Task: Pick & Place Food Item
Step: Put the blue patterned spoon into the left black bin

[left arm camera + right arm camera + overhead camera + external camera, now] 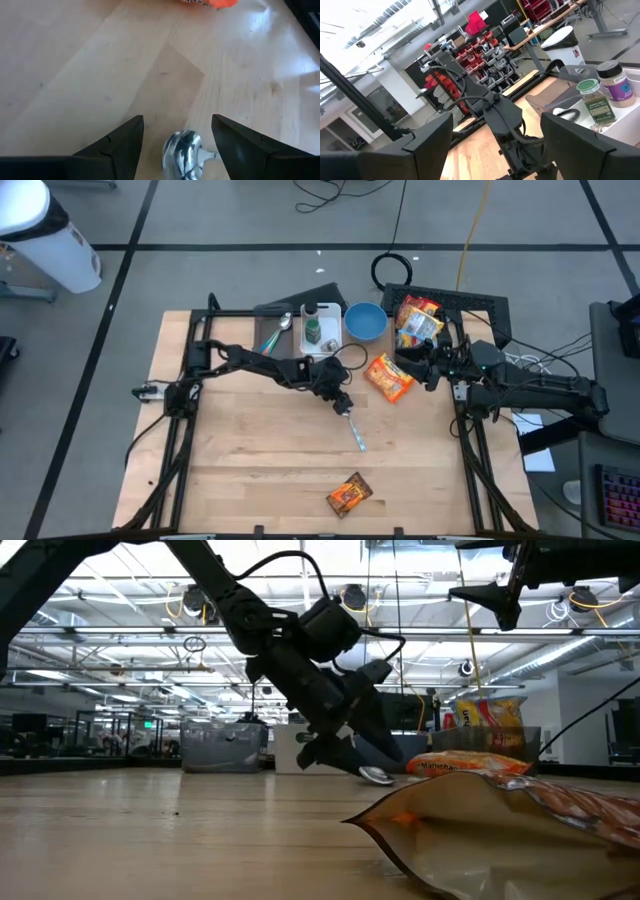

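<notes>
1. Two dark arms reach over the wooden tabletop [250, 460], the left from the left edge, the right from the right edge.
2. Left claw [345, 404] hangs near the middle of the tabletop, tilted down, its fingers [125, 145] spread apart with nothing gripped between them; in the left wrist view the bowl of a metal spoon [182, 150] lies on the wood between the two fingers, untouched as far as can be seen.
3. The spoon's handle runs from the claw toward the front edge in the high view.
4. Right claw [412, 366] is held well above the wood near the right edge, fingers wide apart and empty.
5. An orange snack bag [388, 376] lies flat just beside the right claw, between it and the left claw.
6. A second, darker snack packet [349, 495] lies alone near the front edge, well apart from both arms.
7. At the back edge stand a blue bowl [365, 321], a white tray [322, 330] holding spice jars [596, 102], and more spoons in a dark grey bin.
8. More snack bags [418, 320] sit in a black bin at the back right corner.
</notes>
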{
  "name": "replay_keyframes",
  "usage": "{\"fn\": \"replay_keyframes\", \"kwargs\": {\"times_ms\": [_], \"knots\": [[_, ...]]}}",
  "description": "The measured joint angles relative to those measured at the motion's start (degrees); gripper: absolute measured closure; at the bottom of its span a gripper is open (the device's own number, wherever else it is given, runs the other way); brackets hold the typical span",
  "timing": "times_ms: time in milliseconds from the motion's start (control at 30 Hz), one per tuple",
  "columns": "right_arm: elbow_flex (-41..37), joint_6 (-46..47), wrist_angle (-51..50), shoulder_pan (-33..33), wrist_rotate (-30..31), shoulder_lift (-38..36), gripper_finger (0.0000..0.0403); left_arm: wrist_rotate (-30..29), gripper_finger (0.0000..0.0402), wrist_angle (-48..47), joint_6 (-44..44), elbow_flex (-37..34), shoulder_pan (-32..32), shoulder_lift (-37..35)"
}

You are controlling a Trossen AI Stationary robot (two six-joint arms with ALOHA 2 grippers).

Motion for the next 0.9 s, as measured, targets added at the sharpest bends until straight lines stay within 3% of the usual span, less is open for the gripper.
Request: {"fn": "replay_keyframes", "kwargs": {"times_ms": [233, 433, 767, 900], "knots": [[0.0, 0.0, -0.5, 0.0, 0.0, 0.0, 0.011, 0.5, 0.0158, -2.8, 1.4, 0.3, 0.5, 0.0], [0.0, -0.3, -1.0, 0.0, -0.1, 0.0, 0.011, 5.6, 0.0158, -8.6, 4.7, 0.5, 1.4, -0.3], [0.0, -0.7, -1.0, 0.0, 0.0, 0.0, 0.011, 5.7, 0.0159, -10.2, 7.4, 0.4, 1.2, -0.3], [0.0, -1.1, -1.0, 0.0, 0.0, 0.0, 0.011, 5.7, 0.0181, -10.3, 7.9, 0.4, 1.2, -0.2]]}}
